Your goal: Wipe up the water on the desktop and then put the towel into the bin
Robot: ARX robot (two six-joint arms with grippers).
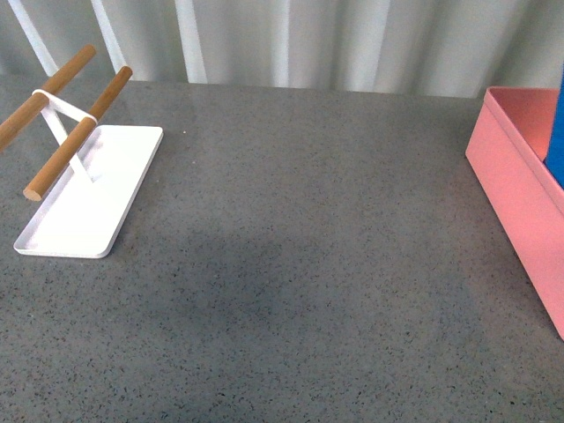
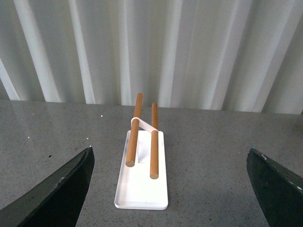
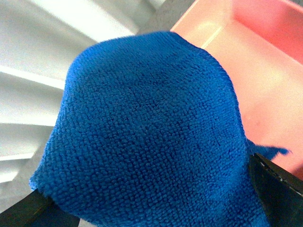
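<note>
A: Where is the towel (image 3: 151, 132) now?

B: Bunched in the right end effector (image 3: 156, 208), hanging over the open pink bin (image 3: 265, 61). In the front view only a blue sliver (image 1: 556, 132) shows, at about 3 o'clock, above the bin (image 1: 511, 185) at the desk's (image 1: 300, 264) right edge.

A: How will it handle?

B: I judge it light, soft and floppy. The looped pile should cling to the fingers (image 3: 279, 187), not slip, and it cannot break. If damp, it hangs heavier. A pinch on a gathered fold suits it, as here; held by a corner it would drape and swing.

A: And the left end effector (image 2: 173, 184)?

B: Spread wide and empty, facing the white tray (image 2: 142, 191) with two wooden rods (image 2: 154, 142) at 10 o'clock on the desk.

A: Any brand or writing?

B: None legible on the towel, bin or tray.
</note>
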